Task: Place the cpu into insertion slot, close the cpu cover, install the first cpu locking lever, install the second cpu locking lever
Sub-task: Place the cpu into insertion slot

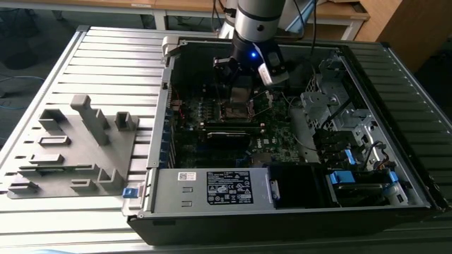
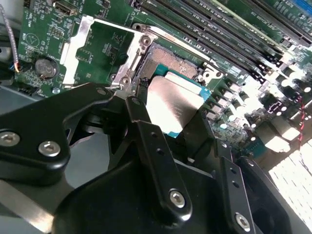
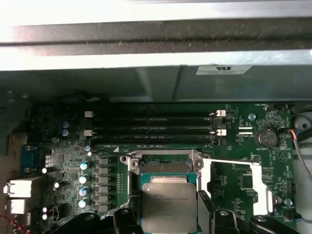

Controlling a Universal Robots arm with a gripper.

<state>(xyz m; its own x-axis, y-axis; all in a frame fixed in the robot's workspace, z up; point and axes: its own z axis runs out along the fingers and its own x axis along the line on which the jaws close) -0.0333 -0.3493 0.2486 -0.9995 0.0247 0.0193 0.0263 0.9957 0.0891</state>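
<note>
A slatted metal desk (image 1: 106, 58) is seen in the exterior view, and an open computer case (image 1: 282, 222) is laid flat on it, with a grey plastic rack (image 1: 78, 148) set on the desk at the exterior view's left, just beside the case wall. The arm (image 1: 258, 21) is brought down steeply from the far side into the far half of the case, its wrist pointed at the green circuit board (image 1: 276, 143). The case walls are well apart from the wrist on the exterior view's left and right. A labelled metal box (image 1: 211, 188) is fitted along the near wall, well apart from the arm.

In the first wrist view, the long memory slots (image 3: 151, 124) are seen just beyond the insertion slot (image 3: 165, 167), near the case wall. The cpu cover (image 3: 236, 163) is swung open and laid flat beside the slot, so the slot is left uncovered; it is also seen in the second wrist view (image 2: 78, 44).

The jaws are closed narrowly, one black finger (image 3: 127, 220) pressed at each of two opposite edges of the cpu (image 3: 168, 204). The cpu is held level over the insertion slot (image 2: 168, 58), a strip of which is left exposed past one edge of the cpu (image 2: 173, 102). Whether it is seated cannot be told.
</note>
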